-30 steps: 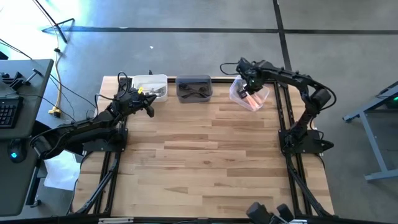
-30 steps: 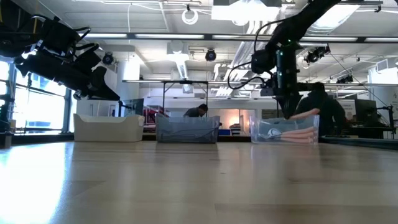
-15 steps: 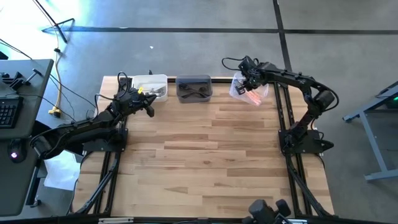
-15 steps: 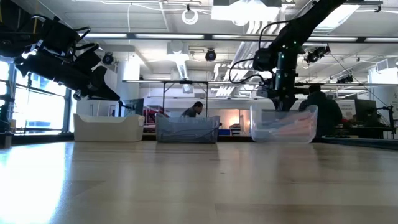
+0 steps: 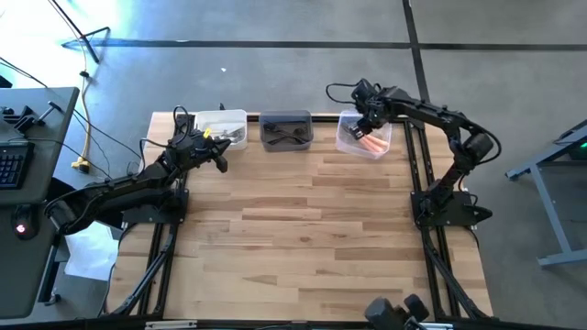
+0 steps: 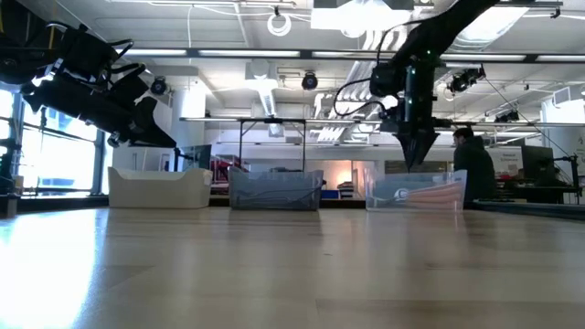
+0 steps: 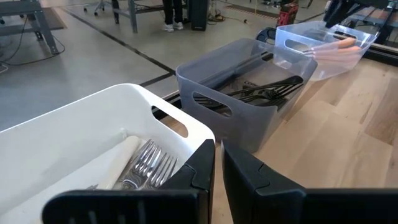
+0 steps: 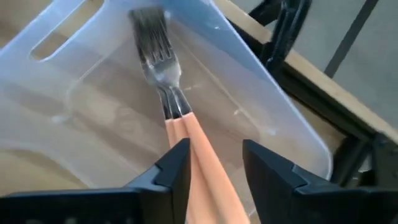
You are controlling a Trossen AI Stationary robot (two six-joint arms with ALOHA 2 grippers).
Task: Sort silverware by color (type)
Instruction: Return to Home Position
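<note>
Right pincer (image 8: 214, 157) hovers spread above orange forks (image 8: 186, 132) in clear bin (image 8: 264, 84).

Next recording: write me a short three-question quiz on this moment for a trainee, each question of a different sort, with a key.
1. Multiple choice: what lies in the transparent bin under the right pincer? A) spoons B) knives C) orange-handled forks
2. True or false: the middle bin stands empty.
3. Fill in: the left pincer sits nearest the ___ bin.
Key: 1 C. 2 False; black forks lie in it. 3 white: the white bin is right in front of that pincer.
</note>
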